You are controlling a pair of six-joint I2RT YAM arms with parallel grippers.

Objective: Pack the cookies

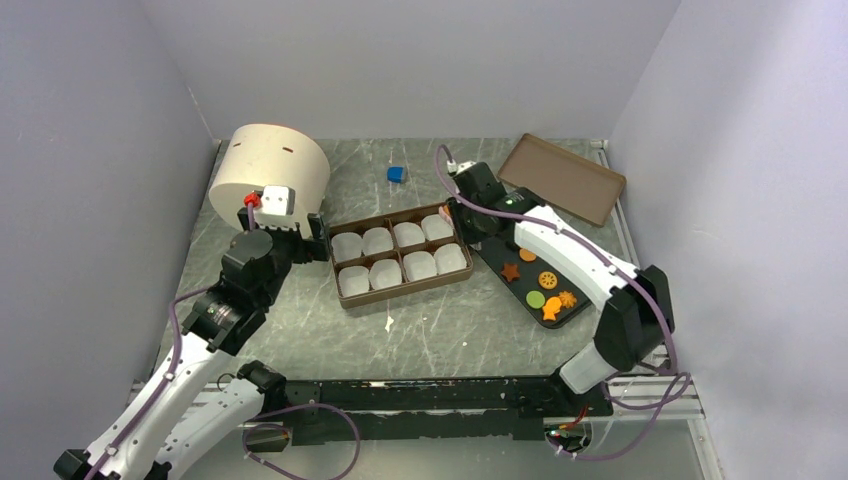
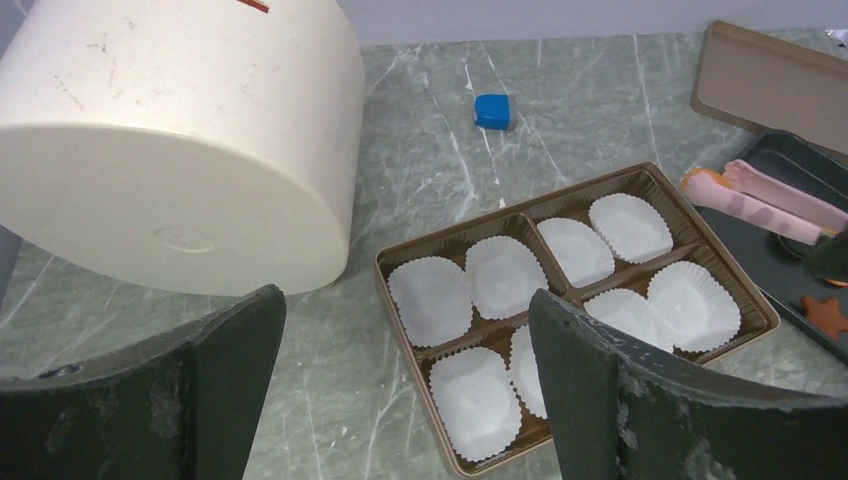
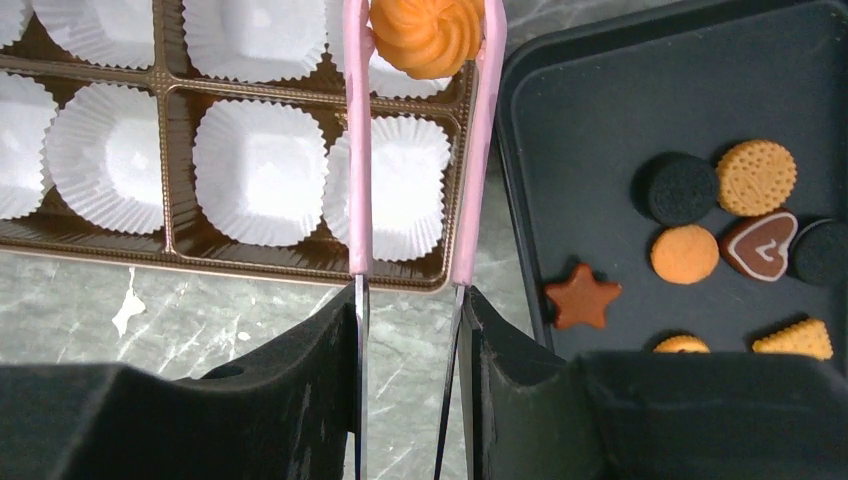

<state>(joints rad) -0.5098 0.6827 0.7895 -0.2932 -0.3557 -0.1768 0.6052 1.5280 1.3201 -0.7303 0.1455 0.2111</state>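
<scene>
My right gripper [image 3: 410, 300] is shut on pink tongs [image 3: 358, 150]. Their tips pinch an orange swirl cookie [image 3: 427, 35] above the right end of the brown box [image 1: 405, 292], whose compartments hold white paper cups [image 3: 260, 170]. More cookies lie on the black tray [image 3: 600, 120]: a brown star [image 3: 583, 296], a heart [image 3: 760, 245], black rounds [image 3: 680, 188] and orange ones [image 3: 685, 254]. At the box's left end my left gripper [image 2: 405, 340] stands open and empty, high over the table. The tongs [image 2: 770, 205] also show in the left wrist view.
A large white cylinder [image 1: 270, 170] stands at the back left, close to my left arm. A small blue cube [image 1: 397, 174] lies behind the box. A brown lid [image 1: 562, 178] leans at the back right. Walls enclose the table on three sides.
</scene>
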